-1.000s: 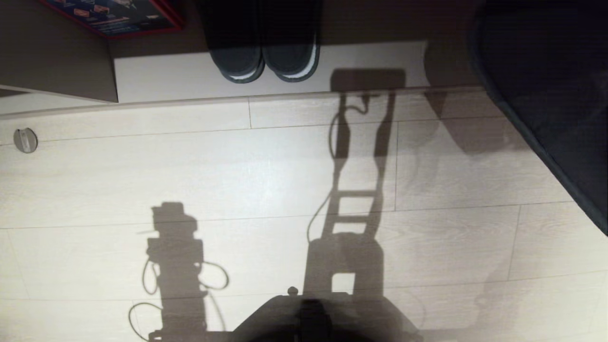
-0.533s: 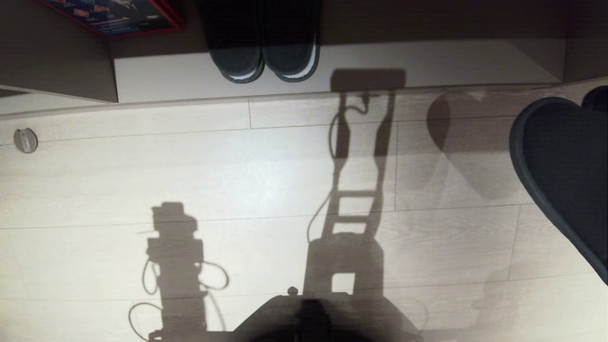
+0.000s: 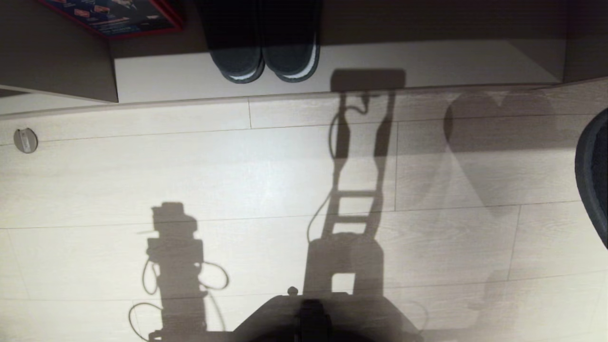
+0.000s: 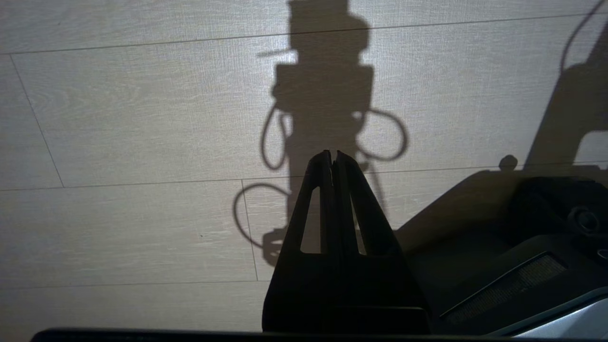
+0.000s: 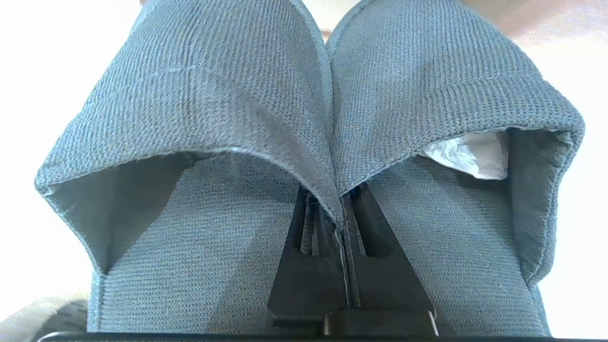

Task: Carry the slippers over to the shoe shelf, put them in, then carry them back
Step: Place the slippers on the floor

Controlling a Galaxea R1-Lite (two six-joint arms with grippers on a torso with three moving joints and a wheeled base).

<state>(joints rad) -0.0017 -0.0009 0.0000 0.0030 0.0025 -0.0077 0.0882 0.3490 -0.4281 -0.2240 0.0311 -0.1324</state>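
Right wrist view: the right gripper [image 5: 343, 213] is pinched tight on the slippers [image 5: 213, 118]. Its fingers squeeze the inner edges of the two grey-blue bands together, so both slippers hang side by side from it.
Inside one slipper: a bit of white paper [image 5: 468, 154] peeks out under the band.
Head view: only a dark curved edge of the slippers [image 3: 593, 175] shows, at the right edge of the frame. The right gripper itself is not seen here.
Shoe shelf: the shoe shelf [image 3: 380, 61] runs along the top of the head view. The slippers are not in it; they are held out over the floor [image 3: 237, 180].
Other shoes: a darker pair with pale rims [image 3: 266, 57] stands on the shelf, top middle. Their heels are lost in the dark.
Left wrist view: the left gripper [image 4: 332, 159] points at the floor, its fingers pressed together with nothing in them.
Upper left, head view: a red-edged box [image 3: 114, 16], cut off by the frame.
Floor, left: a small round metal thing [image 3: 25, 140].
Shadows: dark shapes of the robot lie on the floor.
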